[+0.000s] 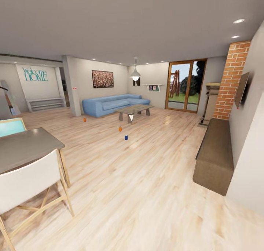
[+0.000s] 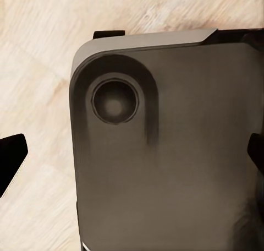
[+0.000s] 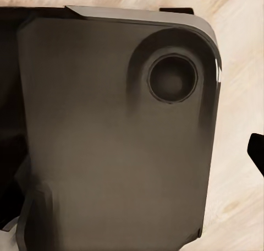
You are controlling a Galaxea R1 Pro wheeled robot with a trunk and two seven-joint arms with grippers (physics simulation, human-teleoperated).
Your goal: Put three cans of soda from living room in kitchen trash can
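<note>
Head view shows two small orange soda cans (image 1: 120, 128) standing upright on light wood floor (image 1: 146, 177), far ahead, slightly left; grippers' opening I cannot tell.

Home living room: blue sofa (image 1: 112, 105), coffee table (image 1: 134, 111), brick chimney (image 1: 231, 80), wall TV (image 1: 241, 89), wood floor (image 1: 139, 177), "Welcome HOME" sign (image 1: 35, 74).

A broad stretch of light wood floor (image 1: 146, 177) lies open toward the long blue corner sofa (image 1: 110, 105). A grey dining table (image 1: 25, 146) and white chair (image 1: 31, 185) crowd the near left; a low brown bench (image 1: 216, 155) lines the right wall.
</note>
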